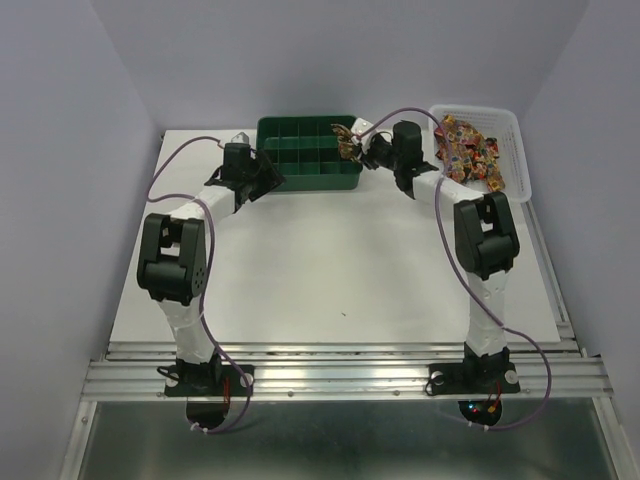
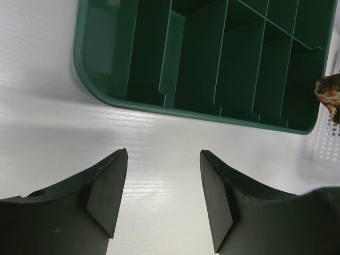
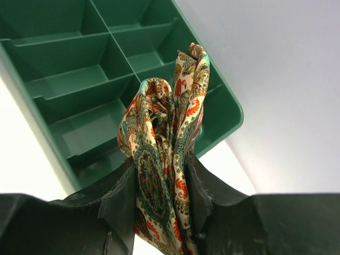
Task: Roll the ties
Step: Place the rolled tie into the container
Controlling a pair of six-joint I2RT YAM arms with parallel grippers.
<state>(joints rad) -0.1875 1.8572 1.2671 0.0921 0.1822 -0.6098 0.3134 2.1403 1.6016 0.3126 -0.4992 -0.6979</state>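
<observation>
My right gripper is shut on a bunched, rolled tie of cream, green and red paisley. It holds the tie above the right end of the green compartment tray; from above, the tie hangs at the tray's right edge. More ties lie heaped in the white basket at the back right. My left gripper stands open over bare white table, just short of the tray's near left corner, with nothing between its fingers. A scrap of tie shows at the left wrist view's right edge.
The green tray's compartments that I can see hold nothing. Purple cables loop from both arms across the white table. Grey walls close in on the left, right and back. A metal rail runs along the near edge.
</observation>
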